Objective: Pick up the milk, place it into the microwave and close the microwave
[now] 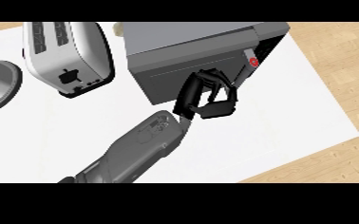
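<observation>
Nearest you, a grey forearm (pixel 136 149) comes in from the lower left of the head view and slants up to the right, so I read the black hand at its end as your left hand (pixel 191 94). The right hand does not show at all. Its fingers (pixel 219 110) are curled over toward the thumb, and I can see nothing held inside that curl. The hand sits right against the lower right part of the dark front door (pixel 165 73) of the microwave (pixel 189 38), just below and left of the pale handle strip (pixel 242 71) with its red button (pixel 253 62). You will not find the milk anywhere in view. It is not in the hand and not on the white tabletop (pixel 294 116), so my judgement is that it sits behind that door, though the inside is hidden. The door lies across the front, but I cannot tell whether it has latched. The coming move turns on one relation: the door is directly ahead of the hand, up and away from you along the forearm's line. This is the only hand near it, so a push along that line looks like what remains. A toaster (pixel 67 57) and a grey rounded rim (pixel 7 83) sit off to the left, well apart from the hand.
</observation>
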### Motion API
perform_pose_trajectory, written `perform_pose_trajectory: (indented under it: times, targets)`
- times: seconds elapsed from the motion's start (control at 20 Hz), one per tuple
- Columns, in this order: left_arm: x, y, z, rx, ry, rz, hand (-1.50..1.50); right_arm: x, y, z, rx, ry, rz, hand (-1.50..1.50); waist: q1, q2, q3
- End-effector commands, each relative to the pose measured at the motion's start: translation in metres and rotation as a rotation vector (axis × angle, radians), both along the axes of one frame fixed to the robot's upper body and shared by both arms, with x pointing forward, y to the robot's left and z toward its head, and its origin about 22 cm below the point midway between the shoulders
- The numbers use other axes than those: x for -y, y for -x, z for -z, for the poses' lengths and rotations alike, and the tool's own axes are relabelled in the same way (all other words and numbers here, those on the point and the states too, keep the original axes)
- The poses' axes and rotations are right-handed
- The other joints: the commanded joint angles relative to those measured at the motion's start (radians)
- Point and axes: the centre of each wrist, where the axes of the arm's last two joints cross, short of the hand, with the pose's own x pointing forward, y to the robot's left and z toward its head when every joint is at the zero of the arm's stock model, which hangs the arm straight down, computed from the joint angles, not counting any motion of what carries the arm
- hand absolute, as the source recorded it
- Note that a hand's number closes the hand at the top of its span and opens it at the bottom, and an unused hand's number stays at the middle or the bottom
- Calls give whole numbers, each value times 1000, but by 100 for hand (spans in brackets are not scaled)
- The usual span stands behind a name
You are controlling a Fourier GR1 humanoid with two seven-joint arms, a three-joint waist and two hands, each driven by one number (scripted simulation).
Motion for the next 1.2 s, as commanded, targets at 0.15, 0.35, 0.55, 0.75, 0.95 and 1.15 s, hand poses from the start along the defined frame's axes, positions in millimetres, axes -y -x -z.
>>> perform_pose_trajectory:
  times: [0.15,0.35,0.55,0.75,0.95,1.15]
  targets:
    - [0,-20,-17,52,74,-34,150,6,-9,-10,8,-6,-1,-150,-18,12,2]
    - [-1,-21,-14,54,86,-43,150,9,-14,-20,22,19,-6,-150,-23,15,2]
    - [0,-25,-17,57,99,-46,150,16,-17,-26,14,29,10,-150,-20,12,3]
    - [-1,-23,-12,61,109,-60,150,22,-21,-32,29,33,18,-150,-34,20,5]
    - [-2,-27,-13,76,123,-69,150,31,-25,-41,48,48,36,-150,-30,17,5]
    - [0,-27,-14,92,123,-54,150,38,-29,-44,37,55,45,-150,-30,20,7]
